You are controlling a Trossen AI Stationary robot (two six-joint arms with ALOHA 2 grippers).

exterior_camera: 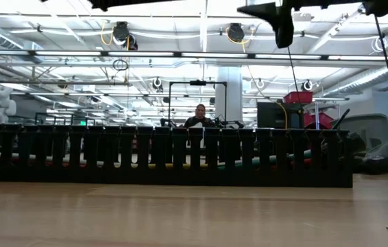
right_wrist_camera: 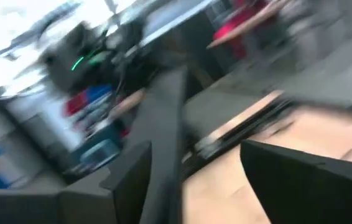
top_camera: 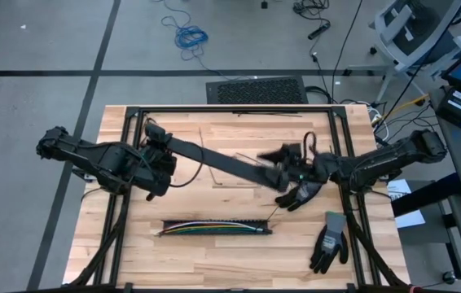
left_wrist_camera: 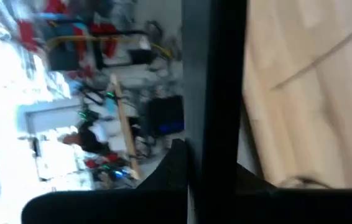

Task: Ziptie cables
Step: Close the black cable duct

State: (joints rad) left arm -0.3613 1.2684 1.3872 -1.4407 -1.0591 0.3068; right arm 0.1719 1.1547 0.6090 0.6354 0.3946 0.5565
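Observation:
The cables (top_camera: pixel 210 229) are a multicoloured bundle lying inside the black slotted strip (top_camera: pixel 214 222) near the table's near edge. In the low view the slotted strip (exterior_camera: pixel 160 154) stands across the picture, with the cables (exterior_camera: pixel 173 165) showing through its slots. A long flat black strip (top_camera: pixel 222 161) hangs in the air above the table's middle, between both arms. My left gripper (top_camera: pixel 157 140) is shut on its left end. My right gripper (top_camera: pixel 286 160) is at its right end, open. There the flat strip (right_wrist_camera: pixel 163 137) runs between its fingers, close beside one finger (right_wrist_camera: pixel 126 180). My left gripper (left_wrist_camera: pixel 213 180) pinches the flat black strip's left end (left_wrist_camera: pixel 213 124) between its two fingers, which lie roughly along its length. The strip is lifted clear of the table and reaches out toward the right arm. My right gripper: whether its finger touches the strip cannot be told.
A dark glove (top_camera: pixel 300 194) lies just under my right gripper and a grey-and-black glove (top_camera: pixel 328 240) at the near right. Single thin dark strands (top_camera: pixel 214 175) lie on the wood. A black frame (top_camera: pixel 125 163) borders the table. A person (exterior_camera: pixel 199 116) sits far behind.

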